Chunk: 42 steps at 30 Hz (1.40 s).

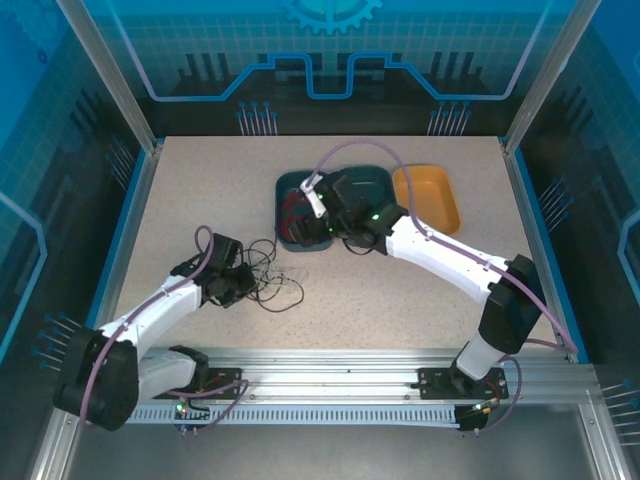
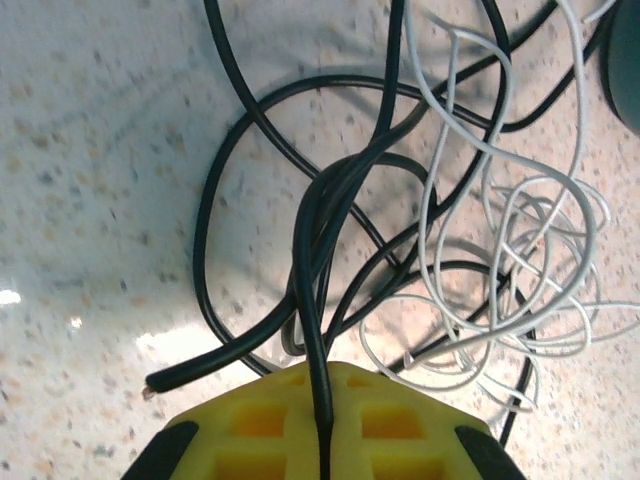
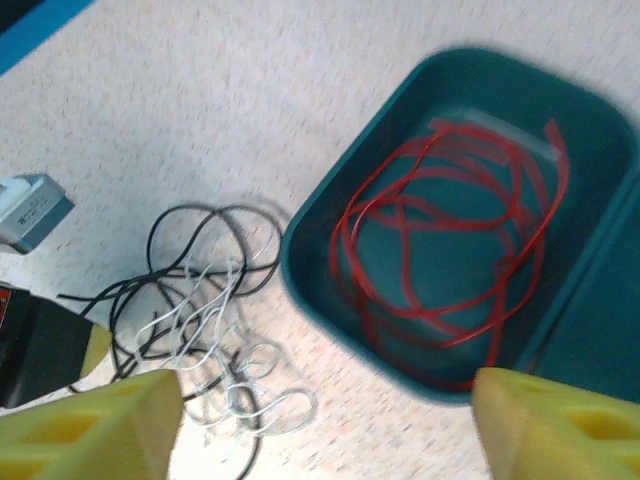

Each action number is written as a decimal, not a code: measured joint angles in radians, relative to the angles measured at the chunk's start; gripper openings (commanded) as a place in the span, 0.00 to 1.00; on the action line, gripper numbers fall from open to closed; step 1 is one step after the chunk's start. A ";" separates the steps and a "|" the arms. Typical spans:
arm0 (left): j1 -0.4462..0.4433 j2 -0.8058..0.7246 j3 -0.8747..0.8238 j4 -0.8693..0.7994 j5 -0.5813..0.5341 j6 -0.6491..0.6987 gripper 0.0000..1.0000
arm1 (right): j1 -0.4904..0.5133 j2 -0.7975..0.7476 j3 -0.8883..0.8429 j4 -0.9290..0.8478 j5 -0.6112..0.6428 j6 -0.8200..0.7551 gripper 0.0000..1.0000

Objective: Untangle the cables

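Note:
My left gripper is shut, its yellow fingers pinching a black cable low over the table. That black cable loops through a thin, curly white cable. From above, this black and white tangle lies just right of the left gripper. A red cable is coiled alone inside the teal tray. My right gripper hangs open above the tray's near edge, nothing between its fingers. In the top view the right gripper is over the red cable.
A second teal tray stands under the right arm. An orange tray stands to its right. The left gripper's body shows beside the tangle. Bare table lies in front of the trays and along the left.

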 measured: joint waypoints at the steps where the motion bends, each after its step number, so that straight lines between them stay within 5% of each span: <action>1: -0.013 -0.014 -0.004 0.000 0.003 -0.015 0.01 | 0.014 0.009 -0.008 -0.011 -0.005 0.021 0.65; 17: -0.191 -0.072 -0.068 0.000 0.006 -0.175 0.00 | 0.041 0.090 -0.235 -0.008 -0.155 0.242 0.44; 36: -0.198 -0.072 -0.068 0.000 -0.021 -0.204 0.00 | -0.004 0.212 -0.262 0.146 -0.307 0.256 0.37; 42: -0.198 -0.072 -0.068 0.000 -0.029 -0.216 0.00 | -0.005 0.225 -0.262 0.162 -0.329 0.247 0.20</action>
